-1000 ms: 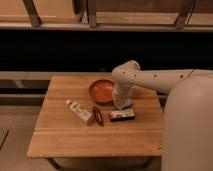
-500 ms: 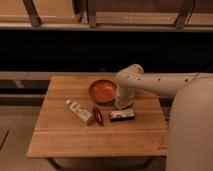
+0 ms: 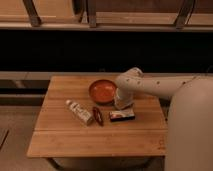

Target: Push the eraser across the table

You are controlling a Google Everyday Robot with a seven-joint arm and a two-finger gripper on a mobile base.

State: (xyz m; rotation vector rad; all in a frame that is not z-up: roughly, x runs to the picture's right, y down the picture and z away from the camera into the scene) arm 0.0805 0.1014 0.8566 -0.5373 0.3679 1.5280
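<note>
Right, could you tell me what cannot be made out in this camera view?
All in the camera view:
1. Whether the gripper, low over the table just behind the eraser, touches it: the wrist covers that spot.
2. The table's right front corner: hidden by the robot's body.
3. Print on the white tube: too small to read.
4. The robot's body itself: cut off by the right and bottom edges.

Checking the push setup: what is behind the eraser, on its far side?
The gripper stands just behind the eraser, with the orange bowl further back left. Whether the gripper touches it cannot be seen; its body covers the table there.
</note>
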